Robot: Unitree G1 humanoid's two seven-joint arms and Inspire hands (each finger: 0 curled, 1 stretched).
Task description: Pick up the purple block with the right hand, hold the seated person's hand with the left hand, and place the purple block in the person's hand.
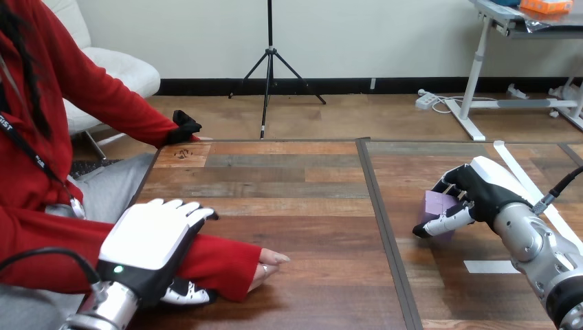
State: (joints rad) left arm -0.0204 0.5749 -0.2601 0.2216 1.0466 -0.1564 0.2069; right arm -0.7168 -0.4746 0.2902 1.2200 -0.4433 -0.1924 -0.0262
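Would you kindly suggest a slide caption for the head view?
Left hand lies open over the person's forearm; right hand grips the purple block.

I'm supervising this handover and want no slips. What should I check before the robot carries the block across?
1. Grip: right robot hand curled round purple block: ok.
2. Purple block lifted off table: cannot tell.
3. Support: left robot hand wrapped round person's forearm: not ok, still open.
4. Palm of person's hand turned up: cannot tell.
5. Purple block above person's hand: not ok, far to its right.
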